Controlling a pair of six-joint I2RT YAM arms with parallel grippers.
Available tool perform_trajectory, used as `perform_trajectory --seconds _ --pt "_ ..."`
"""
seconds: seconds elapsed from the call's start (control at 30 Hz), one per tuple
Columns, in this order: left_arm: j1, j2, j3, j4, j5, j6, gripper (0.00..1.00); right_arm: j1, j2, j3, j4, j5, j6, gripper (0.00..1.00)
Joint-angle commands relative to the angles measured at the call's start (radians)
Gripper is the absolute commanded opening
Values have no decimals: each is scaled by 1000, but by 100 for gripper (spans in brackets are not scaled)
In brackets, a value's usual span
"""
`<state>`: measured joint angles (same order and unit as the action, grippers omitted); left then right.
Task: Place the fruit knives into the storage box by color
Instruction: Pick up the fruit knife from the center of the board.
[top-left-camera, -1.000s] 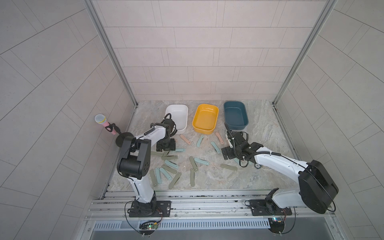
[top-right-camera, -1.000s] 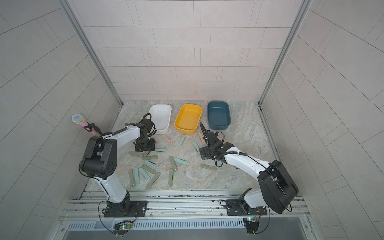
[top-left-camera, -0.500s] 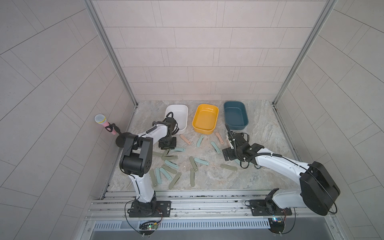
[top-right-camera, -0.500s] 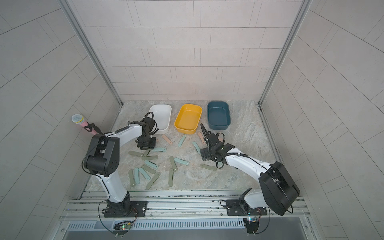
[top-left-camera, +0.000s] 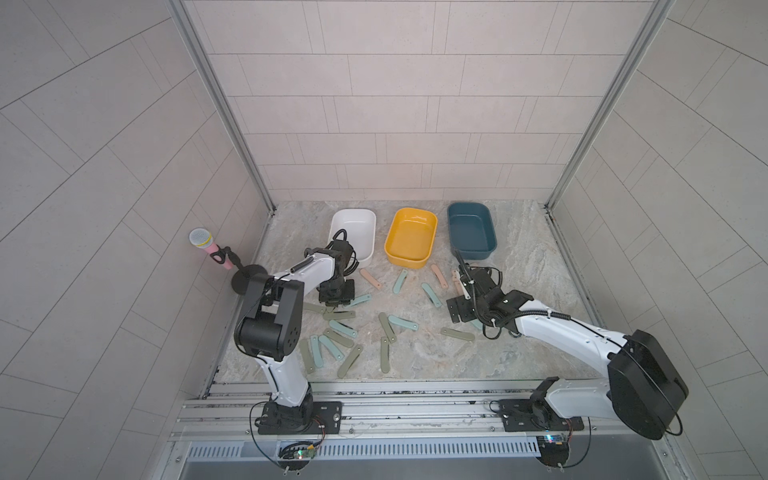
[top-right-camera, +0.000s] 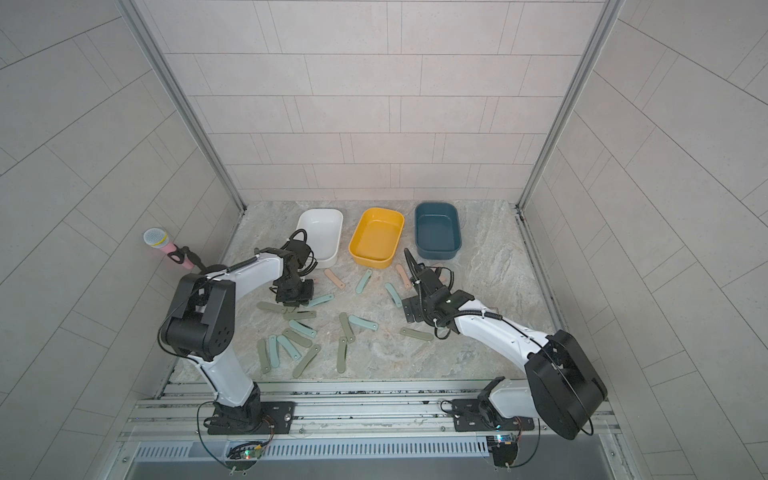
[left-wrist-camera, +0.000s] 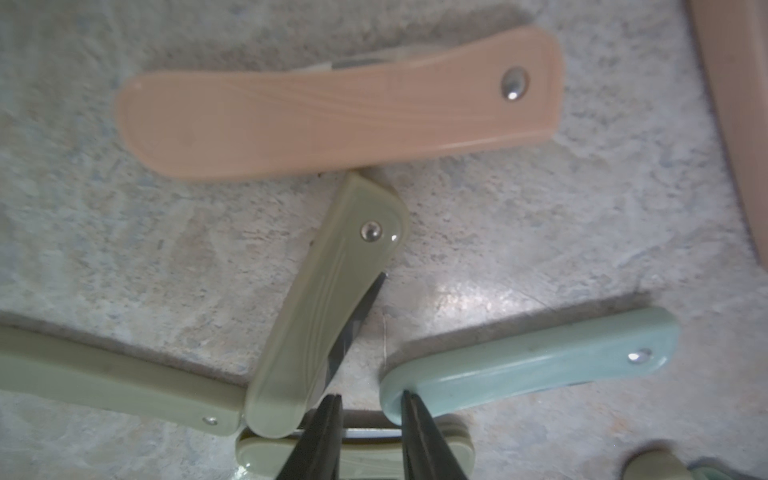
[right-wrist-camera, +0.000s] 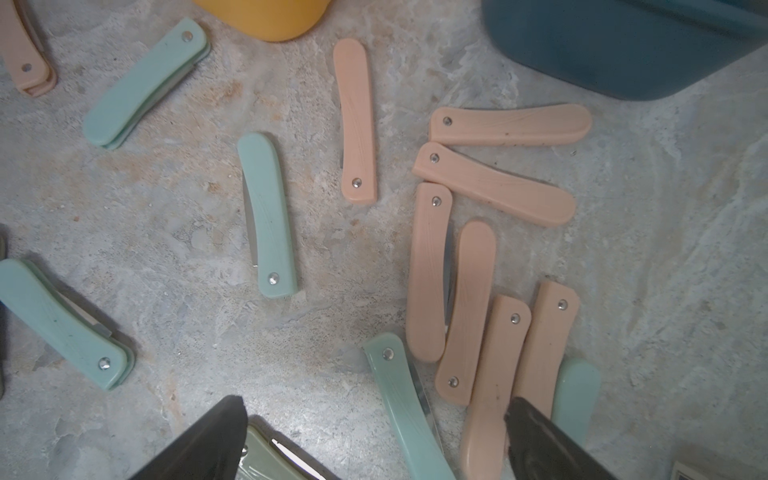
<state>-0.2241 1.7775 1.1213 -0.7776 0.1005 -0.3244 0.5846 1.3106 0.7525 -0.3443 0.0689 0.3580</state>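
**Left pincer (left-wrist-camera: 369, 397) nearly closed over olive knives, right pincer (right-wrist-camera: 374, 403) spread above peach ones**

The fruit knives (top-left-camera: 402, 323) lie loose on the stone table (top-left-camera: 519, 291), all outside the boxes. Olive and teal ones run from the middle out to 7 o'clock, and most peach ones bunch near 2 o'clock.

Along the far edge stand the white box (top-left-camera: 353, 232) at 11 o'clock, the yellow box (top-left-camera: 409, 241) at 12 and the blue box (top-left-camera: 471, 230) at 1.

In both top views the left pincer points down at about 9 o'clock, near the white box. In the left wrist view its fingers (left-wrist-camera: 328, 419) stand close together with a narrow gap, above an olive knife (left-wrist-camera: 449, 449) lying crosswise. A second olive knife (left-wrist-camera: 328, 299), blade edge showing, is just beside one finger. The rounded end of a teal knife (left-wrist-camera: 532, 365) meets the other finger. Whether anything is pinched I cannot tell.

The right pincer is spread wide and holds nothing, over peach knives (right-wrist-camera: 469, 311).
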Motion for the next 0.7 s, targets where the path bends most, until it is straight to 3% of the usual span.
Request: perform_trajectory --seconds 0.0,0.23,0.43,0.67 --pt "-13 -38 -30 -6 55 -31 31 6 -16 -4 -3 14 21 100" --pt "-19 -75 -5 -46 60 -5 36 8 -10 -27 34 11 33 99" --pt "-16 -117 44 -100 -24 53 49 8 -26 -27 37 15 30 100" --pt "1 -59 84 -112 -73 90 66 9 -78 -49 42 1 34 100"
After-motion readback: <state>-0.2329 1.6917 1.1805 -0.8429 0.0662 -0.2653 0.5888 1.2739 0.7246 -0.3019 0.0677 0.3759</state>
